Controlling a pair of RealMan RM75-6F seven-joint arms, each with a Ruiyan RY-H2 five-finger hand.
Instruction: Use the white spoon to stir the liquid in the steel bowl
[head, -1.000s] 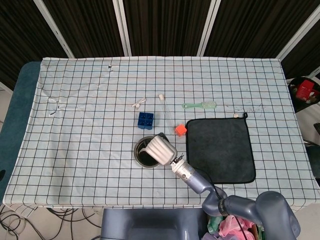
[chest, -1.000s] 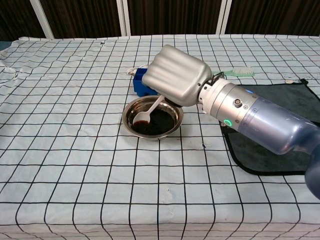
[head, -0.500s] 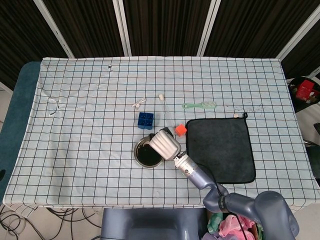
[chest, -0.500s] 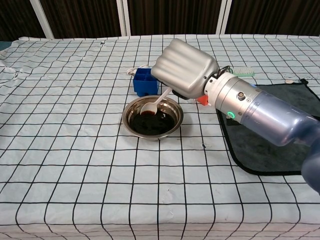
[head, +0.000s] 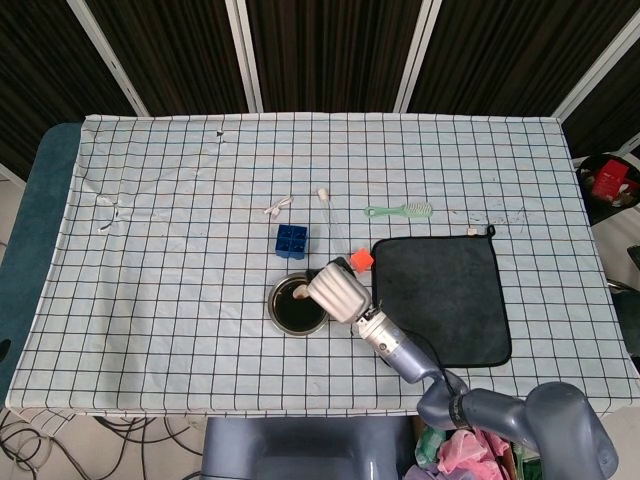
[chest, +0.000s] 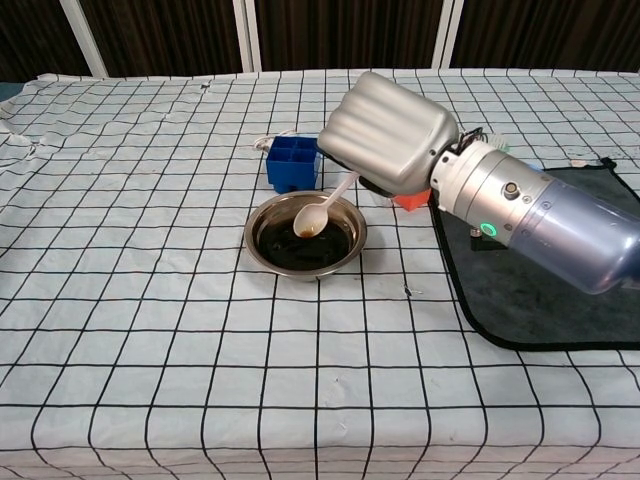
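Note:
The steel bowl (chest: 305, 237) (head: 297, 305) of dark liquid sits on the checked cloth near the table's front middle. My right hand (chest: 388, 141) (head: 338, 292) holds the white spoon (chest: 322, 206) by its handle, just right of the bowl. The spoon's head (head: 300, 294) hangs over the liquid, wet with brown, and looks lifted clear of the surface. My left hand shows in neither view.
A blue box (chest: 294, 165) (head: 292, 241) stands right behind the bowl, an orange cube (head: 361, 260) beside my right hand. A black mat (head: 440, 298) lies to the right under my forearm. Farther back lie a green brush (head: 400, 211), a white tube (head: 327, 215) and a small white piece (head: 276, 207).
My right hand moved right and back, away from over the bowl. The spoon's head went from the bowl's left side to its middle and rose out of the liquid.

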